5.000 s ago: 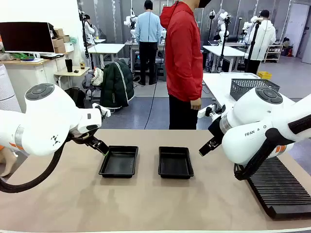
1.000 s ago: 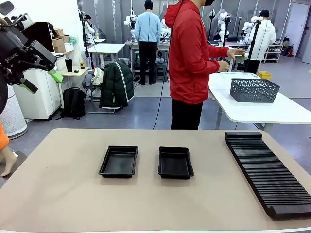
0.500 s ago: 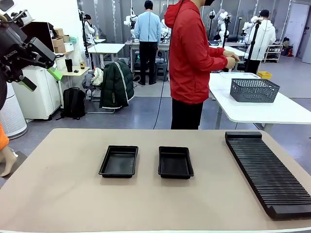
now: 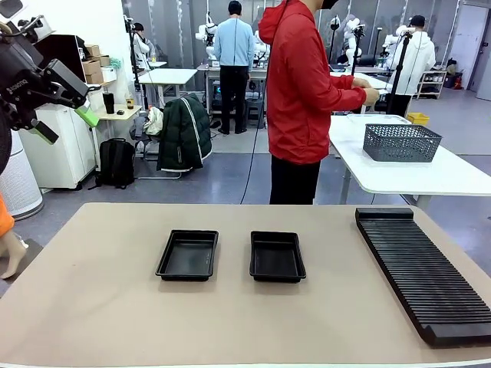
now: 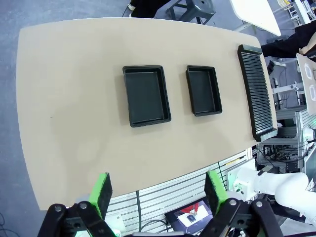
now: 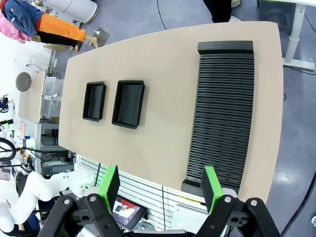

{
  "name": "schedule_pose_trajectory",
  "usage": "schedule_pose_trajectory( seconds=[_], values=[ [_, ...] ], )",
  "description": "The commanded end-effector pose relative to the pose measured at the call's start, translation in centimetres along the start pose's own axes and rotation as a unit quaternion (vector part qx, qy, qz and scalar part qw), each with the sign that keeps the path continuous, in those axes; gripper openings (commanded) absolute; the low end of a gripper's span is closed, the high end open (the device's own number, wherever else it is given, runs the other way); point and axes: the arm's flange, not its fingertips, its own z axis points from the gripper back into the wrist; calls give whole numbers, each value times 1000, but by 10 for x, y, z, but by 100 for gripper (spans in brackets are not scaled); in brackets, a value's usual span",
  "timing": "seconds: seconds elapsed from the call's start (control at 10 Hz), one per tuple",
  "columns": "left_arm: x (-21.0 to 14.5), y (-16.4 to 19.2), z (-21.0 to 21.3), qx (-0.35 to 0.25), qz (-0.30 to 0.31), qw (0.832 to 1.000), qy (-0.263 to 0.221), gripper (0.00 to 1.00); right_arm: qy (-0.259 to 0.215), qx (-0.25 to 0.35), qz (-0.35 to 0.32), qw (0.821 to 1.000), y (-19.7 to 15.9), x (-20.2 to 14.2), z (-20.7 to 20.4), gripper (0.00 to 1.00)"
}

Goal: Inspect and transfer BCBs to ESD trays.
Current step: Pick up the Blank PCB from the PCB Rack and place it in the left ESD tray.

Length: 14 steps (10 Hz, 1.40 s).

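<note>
The left hand (image 5: 158, 178) and right hand (image 6: 160, 173) are hanging wide open, empty, high above the ESD trays (image 4: 189, 234). I'd guess no thin BCB is risking slipping from a loose pinch.

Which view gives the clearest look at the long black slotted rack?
The right wrist view: it looks down on the whole rack, ribs clear end to end. The front view shows it at a low angle, its right side cut by the picture edge. The left wrist view shows it whole but narrow and farther off.
</note>
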Motion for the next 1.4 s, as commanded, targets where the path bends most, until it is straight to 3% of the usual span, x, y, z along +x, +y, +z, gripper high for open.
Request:
schedule_pose_trajectory(
  seconds=[0.0,0.3,0.4,1.3],
  values=[
    [6,-4,3,13,-1,1000,7,100,-1,1,3,1000,3,-3,-3,88],
    [16,-1,1,39,18,999,29,100,-1,1,3,1000,3,-3,-3,88],
    [7,-2,1,14,3,1000,1,100,-1,1,3,1000,3,-3,-3,88],
    [7,-2,1,14,3,1000,1,100,-1,1,3,1000,3,-3,-3,88]
  ],
)
